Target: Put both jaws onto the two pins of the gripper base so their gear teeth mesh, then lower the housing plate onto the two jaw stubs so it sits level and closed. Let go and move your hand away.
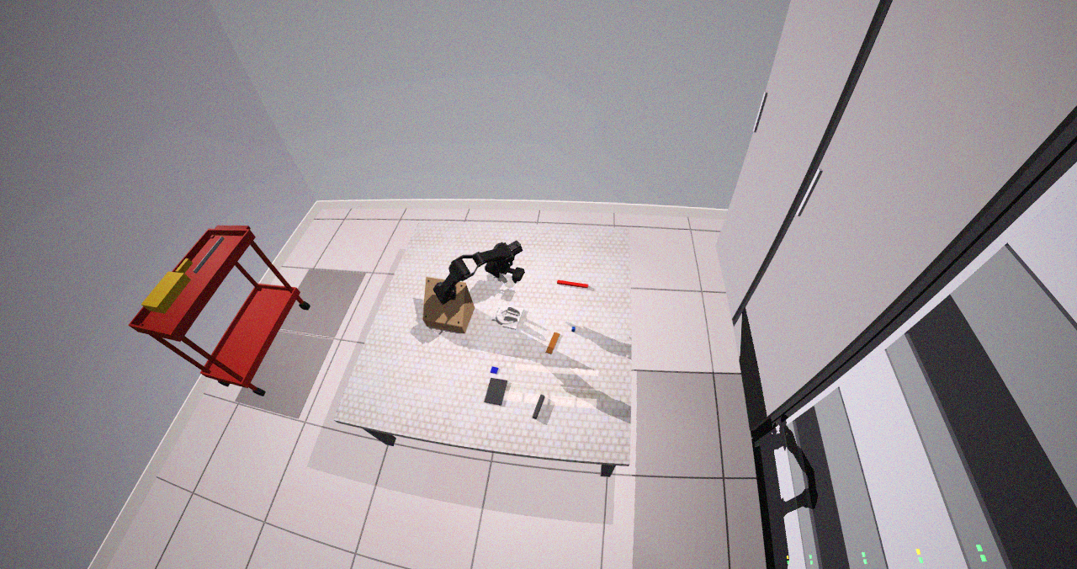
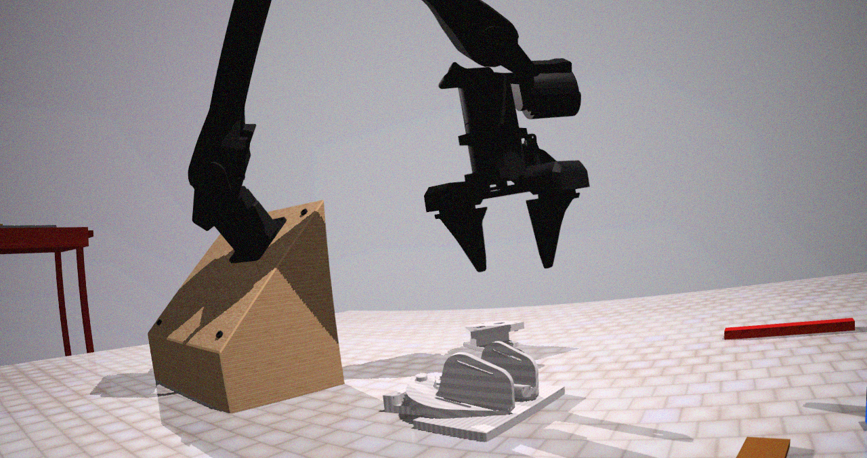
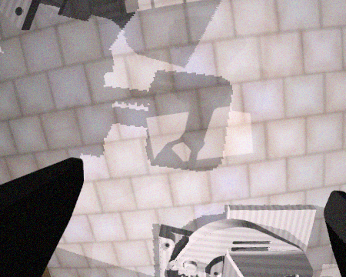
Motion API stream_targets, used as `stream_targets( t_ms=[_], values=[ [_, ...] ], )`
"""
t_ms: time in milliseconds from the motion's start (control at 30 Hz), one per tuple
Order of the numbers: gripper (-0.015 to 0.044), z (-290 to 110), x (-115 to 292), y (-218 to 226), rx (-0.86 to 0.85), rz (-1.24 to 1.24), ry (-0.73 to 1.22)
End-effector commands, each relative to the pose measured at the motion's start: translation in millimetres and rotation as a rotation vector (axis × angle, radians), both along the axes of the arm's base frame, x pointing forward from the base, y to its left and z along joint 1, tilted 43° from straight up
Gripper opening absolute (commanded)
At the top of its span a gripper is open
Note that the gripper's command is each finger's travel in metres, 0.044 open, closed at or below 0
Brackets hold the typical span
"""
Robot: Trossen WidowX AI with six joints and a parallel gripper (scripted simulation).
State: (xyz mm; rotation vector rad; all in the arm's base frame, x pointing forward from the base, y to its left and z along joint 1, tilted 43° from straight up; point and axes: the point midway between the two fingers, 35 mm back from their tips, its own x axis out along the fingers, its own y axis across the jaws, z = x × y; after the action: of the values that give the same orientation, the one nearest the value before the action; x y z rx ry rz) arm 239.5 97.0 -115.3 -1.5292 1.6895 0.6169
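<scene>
The white gripper base [image 2: 467, 427] [image 3: 273, 221] lies on the table. Two upright rounded jaws, a near one [image 2: 475, 382] and a far one [image 2: 518, 367], stand side by side over it. The assembly [image 1: 510, 316] looks small in the top view. Gear mesh and pin seating cannot be made out. The housing plate [image 2: 494, 335] stands apart behind the jaws, off the stubs; part of it [image 3: 8, 13] shows at the wrist view's top left. My gripper [image 2: 515, 268] [image 3: 209, 188] is open and empty, high above the table, and hides the housing plate in the top view.
The wooden arm mount [image 1: 448, 311] [image 2: 278, 334] stands left of the base. A red bar [image 1: 572, 284] [image 2: 788, 328] and an orange block [image 1: 553, 342] [image 2: 765, 446] lie to the right. A blue cube [image 1: 494, 369], a dark square [image 1: 495, 391] and a dark bar [image 1: 538, 406] lie toward the front.
</scene>
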Motion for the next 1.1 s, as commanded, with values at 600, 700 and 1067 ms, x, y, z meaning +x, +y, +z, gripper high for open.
stream_targets(
  t_ms=[600, 700, 1067],
  values=[
    [0.044, -39.7, -39.3, 48.5, -0.012, 0.445, 0.362],
    [0.044, -45.2, -45.9, 53.9, -0.016, 0.505, 0.413],
    [0.044, -65.2, -72.0, 70.4, -0.036, 0.724, 0.598]
  ],
)
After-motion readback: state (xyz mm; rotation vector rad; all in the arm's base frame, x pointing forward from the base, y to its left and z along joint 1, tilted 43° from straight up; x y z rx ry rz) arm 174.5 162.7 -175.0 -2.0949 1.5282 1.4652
